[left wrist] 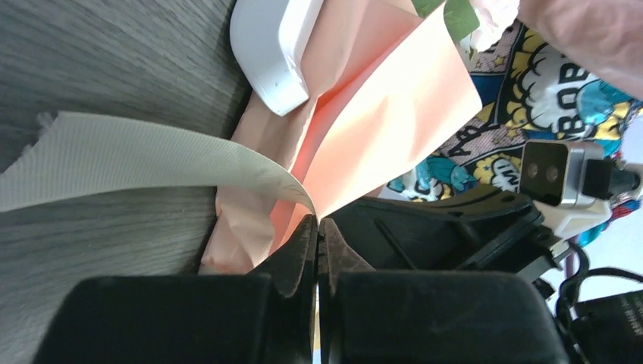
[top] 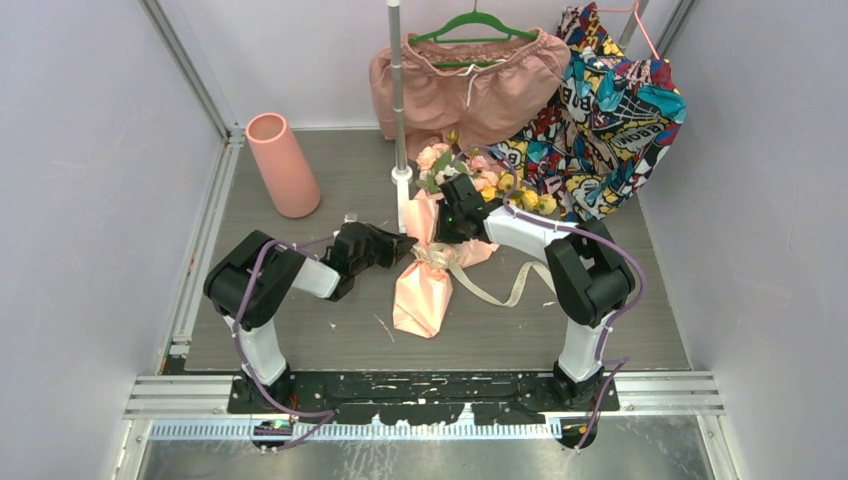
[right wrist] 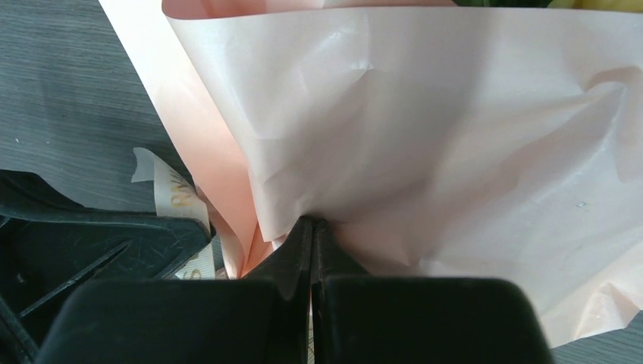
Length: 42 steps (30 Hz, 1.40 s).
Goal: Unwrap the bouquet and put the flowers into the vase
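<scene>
Bouquet (top: pixel 428 275) lying flat on the table (top: pixel 330 335), long axis running from its pointed paper tip, nearest the arm bases, to the flowers (top: pixel 480 180) at its far end. Left gripper (left wrist: pixel 317 224), at the bouquet's left flank level with the tie, is clenched; its tips appear to pinch the cream ribbon (left wrist: pixel 152 159) where this meets the paper. Right gripper (right wrist: pixel 311 224), at the bouquet's right flank just beyond the tie, is clamped on a fold of the pale pink paper cone (right wrist: pixel 425 136). Both claws thus meet the wrap crosswise to its axis, about equally near. Loosening the tie probably calls for a leftward pull on the ribbon against the right-hand hold. The vase (top: pixel 283 165) stands upright, well apart, far-left of the bouquet, on the left arm's side.
</scene>
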{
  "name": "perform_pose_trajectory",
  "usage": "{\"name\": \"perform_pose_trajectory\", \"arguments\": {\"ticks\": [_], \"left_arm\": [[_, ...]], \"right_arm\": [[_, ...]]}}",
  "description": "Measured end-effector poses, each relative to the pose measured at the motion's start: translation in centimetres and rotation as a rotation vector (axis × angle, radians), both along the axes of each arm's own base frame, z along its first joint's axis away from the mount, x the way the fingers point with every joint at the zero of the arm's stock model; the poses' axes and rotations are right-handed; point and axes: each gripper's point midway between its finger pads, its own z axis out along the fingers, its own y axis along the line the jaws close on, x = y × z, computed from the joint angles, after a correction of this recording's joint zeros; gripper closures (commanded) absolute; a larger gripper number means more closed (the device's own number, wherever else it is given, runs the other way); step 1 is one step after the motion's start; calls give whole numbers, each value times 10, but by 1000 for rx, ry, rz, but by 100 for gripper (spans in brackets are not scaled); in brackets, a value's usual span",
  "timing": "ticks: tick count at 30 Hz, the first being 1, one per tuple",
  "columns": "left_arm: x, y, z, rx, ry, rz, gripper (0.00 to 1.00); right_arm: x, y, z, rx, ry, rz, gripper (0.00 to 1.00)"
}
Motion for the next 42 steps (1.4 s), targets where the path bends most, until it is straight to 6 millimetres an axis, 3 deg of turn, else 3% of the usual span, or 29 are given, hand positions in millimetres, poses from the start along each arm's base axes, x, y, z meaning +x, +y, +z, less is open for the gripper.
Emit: {"name": "perform_pose_trajectory", "arguments": {"ticks": [3,5,11,14,16,19,23,26,30,32,33,35,38,42], "left_arm": [[-6,4,4,23,-17,-11,100],[-15,11,18,45,-66,-19,100],[-30,28,90,211,-352,-88,100],[-30,46,123,355,-464,-68,100],[-31,67,136,456,-487,-28,100],[-38,115,147,589,-477,63,100],[-64,184,162,734,-435,229,100],[-89,218,181,818,-428,313,100],[-114,252,229,887,-454,423,100],[-125,264,254,904,-479,462,92],[-128,266,259,907,-486,468,80],[-131,266,262,918,-493,453,61],[-127,253,242,937,-465,354,34],[-110,212,182,926,-371,112,21]], "right_arm": [[1,-1,0,-5,-3,-2,99],[1,-1,-1,-3,-5,-2,99],[1,0,-3,16,0,-7,99],[0,1,-4,27,2,-4,99],[0,1,-5,32,3,-6,99],[0,1,-6,38,2,-7,99],[-1,2,-6,46,4,-8,99],[-1,2,-6,50,7,-9,99],[-1,3,-8,57,13,-12,99],[-1,4,-8,61,15,-12,99],[-1,4,-8,61,16,-12,99],[-1,4,-8,61,15,-12,99],[-1,4,-5,54,6,-13,99],[-9,4,9,22,-21,-6,99]]}}
